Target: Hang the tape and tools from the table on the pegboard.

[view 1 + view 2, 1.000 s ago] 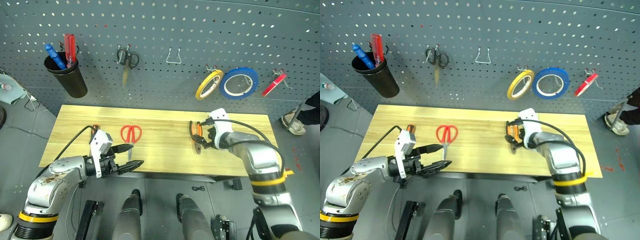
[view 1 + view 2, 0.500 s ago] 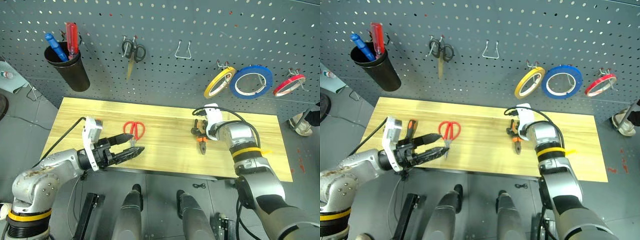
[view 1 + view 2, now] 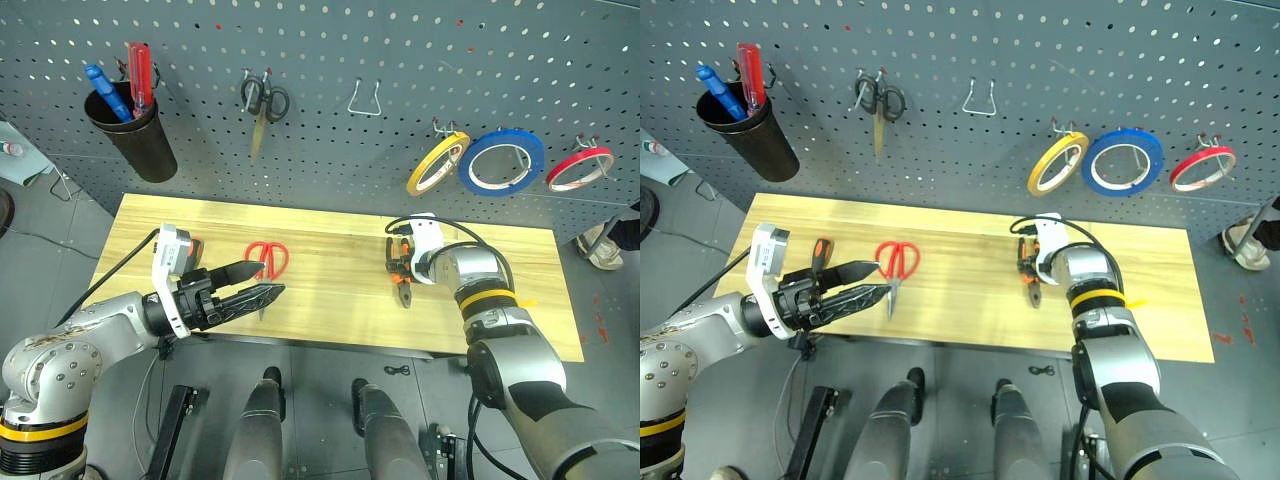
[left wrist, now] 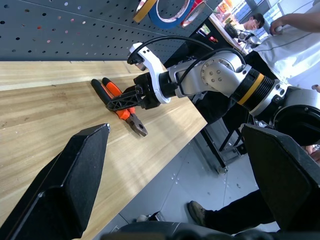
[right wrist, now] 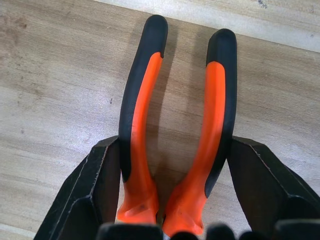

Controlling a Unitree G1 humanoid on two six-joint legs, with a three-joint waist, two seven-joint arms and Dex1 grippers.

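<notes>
The pliers [image 3: 401, 277] lie on the table [image 3: 330, 300], right of its middle, orange-and-black handles toward the pegboard [image 3: 400, 50]. My right gripper [image 5: 174, 142] is shut on them, one finger against the outside of each handle. Red-handled scissors [image 3: 266, 258] lie left of the middle. The screwdriver [image 3: 820, 252] lies further left, partly hidden by my left wrist. Over the table's front edge my left gripper [image 3: 270, 278] hovers open with nothing in it, close to the scissors. The red-rimmed tape [image 3: 578, 168] hangs on a hook at the pegboard's far right.
On the pegboard hang a black cup [image 3: 135, 140] holding blue and red handled tools, small dark scissors [image 3: 263, 100], an empty wire hook [image 3: 365, 100], a yellow roll [image 3: 437, 165] and a blue roll [image 3: 502, 162]. A person [image 4: 295, 30] stands beyond the table's right end.
My right gripper went forward and down over the pliers and its fingers came in against the handles. My left gripper rose a little and rolled. The camera shifted too.
</notes>
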